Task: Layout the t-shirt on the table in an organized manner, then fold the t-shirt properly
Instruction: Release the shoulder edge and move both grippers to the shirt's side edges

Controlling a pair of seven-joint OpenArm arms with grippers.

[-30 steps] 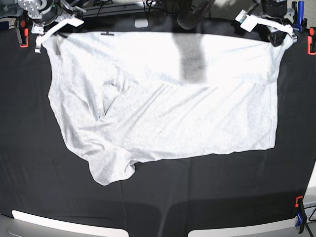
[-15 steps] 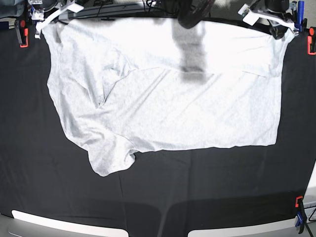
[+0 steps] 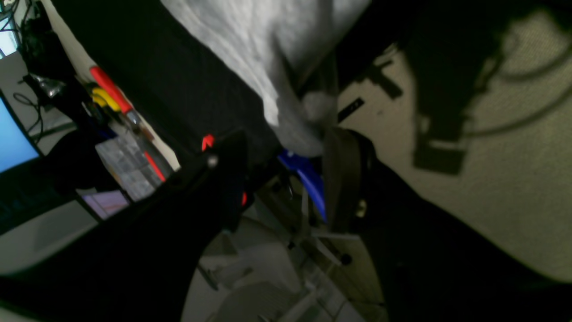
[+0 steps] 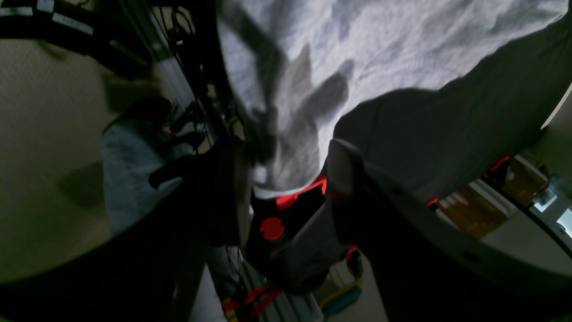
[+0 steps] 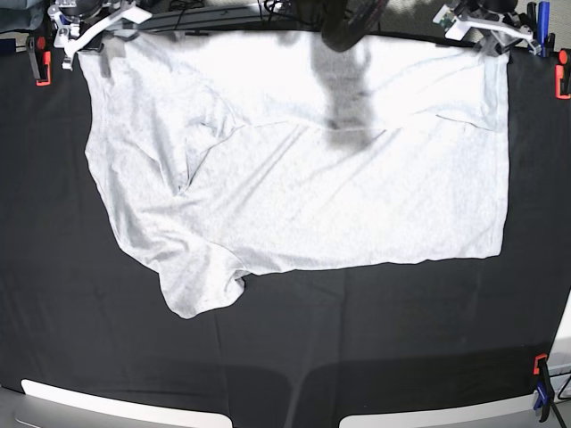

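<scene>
Shirt: the t-shirt lies spread across the far half of the table, its long top edge running along the far rim from corner to corner.

Lay of the cloth: the right half is flat with a straight lower edge. The left half is creased, and one loose part bunches into a rounded lobe at the near left.

Shadow: a dark band falls across the upper middle of the shirt, under a black object at the far rim.

Left gripper: seen from its wrist camera, the left gripper has its fingers spread, with a shirt corner between them and not pinched.

Right gripper: the right gripper also stands with its fingers apart. The shirt's edge hangs in the gap above a red clamp.

Surface: matte black cloth covers the table, bare and wide in front of the shirt. Red clamps grip the far left and far right edges, and another clamp sits at the near right corner.

Room: beige carpet shows beyond the table. A lit blue screen and tools with red and yellow handles sit to one side.
</scene>
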